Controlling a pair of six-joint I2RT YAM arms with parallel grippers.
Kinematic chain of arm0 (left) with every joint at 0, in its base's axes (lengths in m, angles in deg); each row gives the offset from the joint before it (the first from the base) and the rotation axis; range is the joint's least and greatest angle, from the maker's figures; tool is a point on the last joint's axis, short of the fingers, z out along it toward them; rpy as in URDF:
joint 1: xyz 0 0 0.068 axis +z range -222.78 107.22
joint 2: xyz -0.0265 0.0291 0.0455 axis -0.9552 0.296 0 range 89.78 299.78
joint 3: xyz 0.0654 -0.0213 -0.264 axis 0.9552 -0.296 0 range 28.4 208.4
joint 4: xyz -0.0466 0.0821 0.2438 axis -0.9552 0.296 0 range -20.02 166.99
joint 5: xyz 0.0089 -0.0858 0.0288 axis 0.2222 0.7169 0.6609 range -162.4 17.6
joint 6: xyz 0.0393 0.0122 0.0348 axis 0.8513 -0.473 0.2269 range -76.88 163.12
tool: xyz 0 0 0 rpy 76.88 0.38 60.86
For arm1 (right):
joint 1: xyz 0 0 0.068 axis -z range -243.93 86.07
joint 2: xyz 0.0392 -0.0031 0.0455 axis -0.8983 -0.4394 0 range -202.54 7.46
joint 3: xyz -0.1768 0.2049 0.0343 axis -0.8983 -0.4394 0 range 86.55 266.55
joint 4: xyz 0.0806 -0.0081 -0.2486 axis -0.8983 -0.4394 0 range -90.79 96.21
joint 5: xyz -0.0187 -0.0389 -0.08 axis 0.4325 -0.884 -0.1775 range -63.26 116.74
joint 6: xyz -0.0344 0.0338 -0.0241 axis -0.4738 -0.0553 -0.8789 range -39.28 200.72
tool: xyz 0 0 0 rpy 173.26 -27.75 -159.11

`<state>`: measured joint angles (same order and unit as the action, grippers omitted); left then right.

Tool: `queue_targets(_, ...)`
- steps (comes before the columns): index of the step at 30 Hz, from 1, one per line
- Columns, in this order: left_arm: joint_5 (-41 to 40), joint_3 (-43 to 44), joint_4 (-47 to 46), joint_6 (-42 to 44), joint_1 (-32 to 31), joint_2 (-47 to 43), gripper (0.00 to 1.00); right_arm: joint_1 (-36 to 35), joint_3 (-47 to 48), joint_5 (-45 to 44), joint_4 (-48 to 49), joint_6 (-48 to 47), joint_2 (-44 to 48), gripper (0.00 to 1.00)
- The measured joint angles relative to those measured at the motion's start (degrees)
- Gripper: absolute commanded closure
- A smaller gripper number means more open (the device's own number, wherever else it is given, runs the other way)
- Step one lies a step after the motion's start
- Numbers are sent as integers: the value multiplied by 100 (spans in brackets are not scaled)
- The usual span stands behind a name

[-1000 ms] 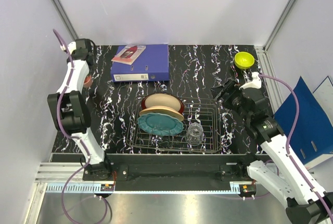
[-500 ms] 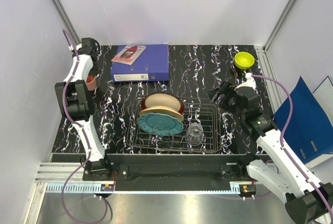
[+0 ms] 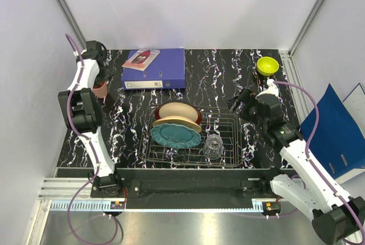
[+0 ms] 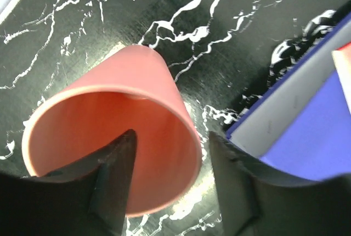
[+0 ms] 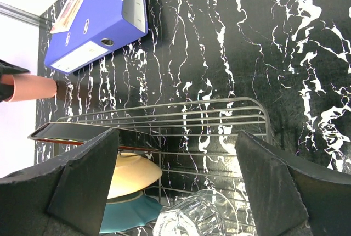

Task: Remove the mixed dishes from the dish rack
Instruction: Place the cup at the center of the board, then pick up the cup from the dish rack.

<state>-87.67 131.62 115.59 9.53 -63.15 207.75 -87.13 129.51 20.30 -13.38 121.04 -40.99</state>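
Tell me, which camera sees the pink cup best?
The left wrist view. The salmon-pink cup fills the picture, mouth toward the camera, rim and inside plain. The top external view shows only a sliver of the cup; the right wrist view shows the cup small at the left edge.

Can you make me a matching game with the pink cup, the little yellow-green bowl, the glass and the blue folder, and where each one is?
1. pink cup
2. yellow-green bowl
3. glass tumbler
4. blue binder

A. inside the dish rack
B. far right corner of the table
C. far left side of the table
D. lying flat at the table's far edge

Pairs: 1-C, 2-B, 3-A, 4-D
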Motion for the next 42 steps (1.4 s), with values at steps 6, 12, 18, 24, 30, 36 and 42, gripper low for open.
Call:
queue_targets(6,188,313,190,-111,4,-374,14,0,17,7,0,-48,-42,0)
queue_targets(12,262,898,273,-221,-101,-1202,1,0,251,-2,-85,-247,-122,1)
queue_targets(18,212,1119,289,-240,-785,-2282,1,-13,535,57,-195,-455,-555,0)
queue_targets(24,-35,264,-127,-149,-2057,-3622,1,-562,516,417,-302,-758,-780,0)
queue_targets(30,-164,-1047,-529,-24,-2833,-4935,1,-1690,308,302,-520,-901,-793,0)
queue_targets(36,-319,-1762,-697,111,-3045,-5294,1,-2124,-2,-68,-992,-896,-710,0)
queue_targets(42,-348,-2140,-669,212,-3069,-5340,1,-2345,-105,-264,-1366,-857,-444,0)
